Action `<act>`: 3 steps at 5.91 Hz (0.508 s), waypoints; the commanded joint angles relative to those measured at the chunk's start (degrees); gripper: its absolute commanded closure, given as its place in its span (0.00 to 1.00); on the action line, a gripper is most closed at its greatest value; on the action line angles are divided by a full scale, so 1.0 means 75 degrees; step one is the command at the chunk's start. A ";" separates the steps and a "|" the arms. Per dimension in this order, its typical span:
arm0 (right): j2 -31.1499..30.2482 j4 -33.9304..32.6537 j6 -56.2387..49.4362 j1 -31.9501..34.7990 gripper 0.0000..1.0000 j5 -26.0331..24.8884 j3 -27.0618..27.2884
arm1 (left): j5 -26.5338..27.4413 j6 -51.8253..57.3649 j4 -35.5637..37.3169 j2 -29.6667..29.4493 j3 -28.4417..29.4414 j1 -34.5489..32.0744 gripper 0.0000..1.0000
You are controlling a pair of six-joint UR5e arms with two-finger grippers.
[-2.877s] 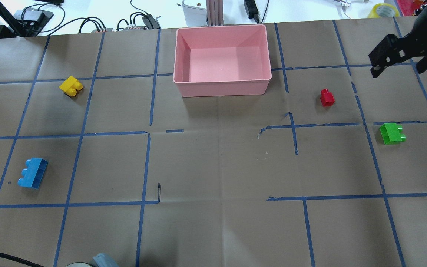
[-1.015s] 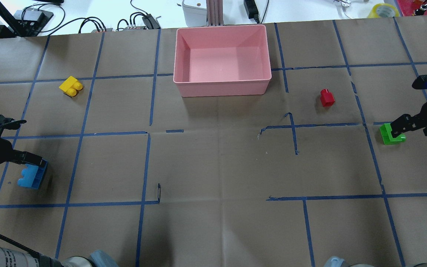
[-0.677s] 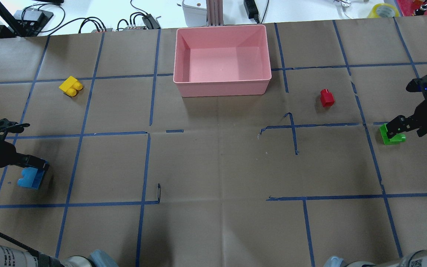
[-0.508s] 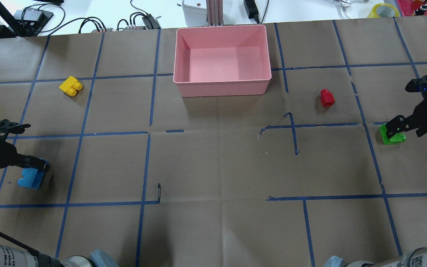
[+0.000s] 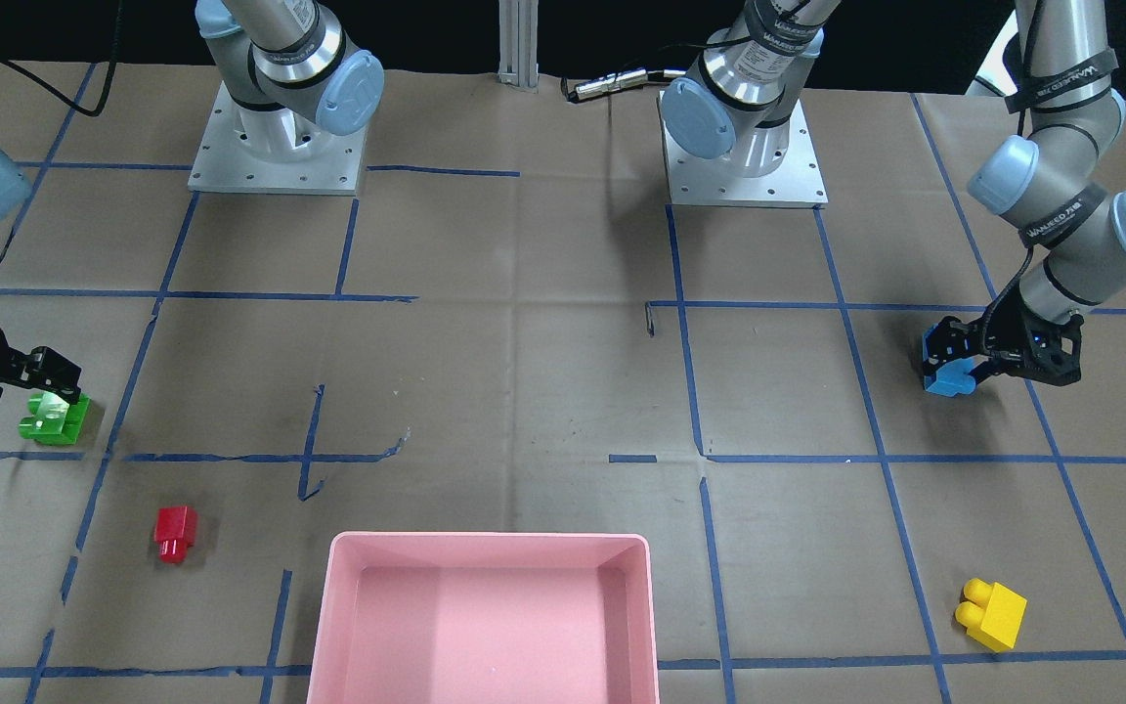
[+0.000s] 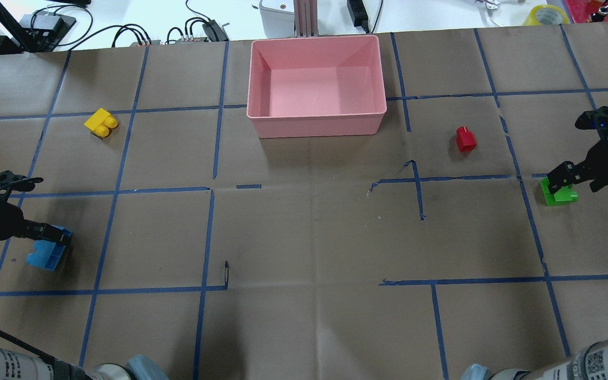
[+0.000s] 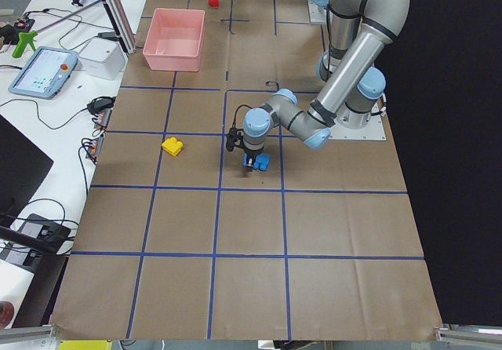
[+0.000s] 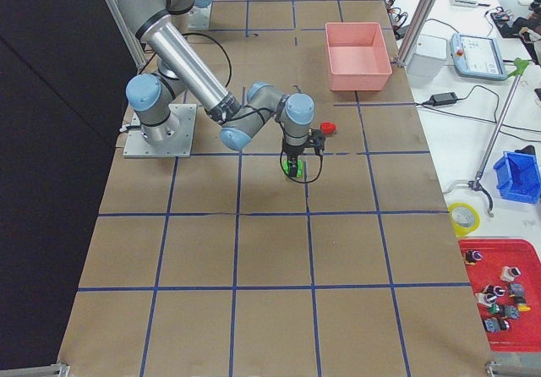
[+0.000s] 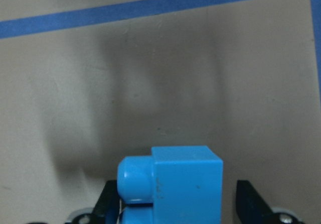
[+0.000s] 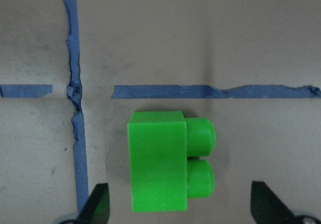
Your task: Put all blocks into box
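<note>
My left gripper [image 6: 53, 237] is open and low, its fingers [image 9: 108, 206] either side of the blue brick [image 6: 45, 256] [image 9: 175, 184], which lies on the table at the left. My right gripper [image 6: 560, 179] is open, its fingers [image 10: 98, 204] wide apart above the green brick [image 6: 560, 196] [image 10: 160, 166] at the right. The red brick [image 6: 465, 139] lies alone right of the pink box [image 6: 314, 126]. The yellow brick [image 6: 101, 122] lies alone at the far left. The box holds nothing.
The table is covered in brown paper with a blue tape grid. Both arm bases [image 5: 275, 147] [image 5: 744, 156] stand at the robot's edge. Cables, a control unit and a tape roll [image 6: 545, 14] lie beyond the far edge, behind the box.
Both arms came in from the sides and lowered over their bricks, the left over the blue one, the right over the green one. No brick has moved.
</note>
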 commanded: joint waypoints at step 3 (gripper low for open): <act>0.0378 -0.0074 0.0001 0.0010 0.01 0.0001 -0.0053 | 0.0465 -0.0071 0.0037 0.0116 0.0067 -0.0023 0.85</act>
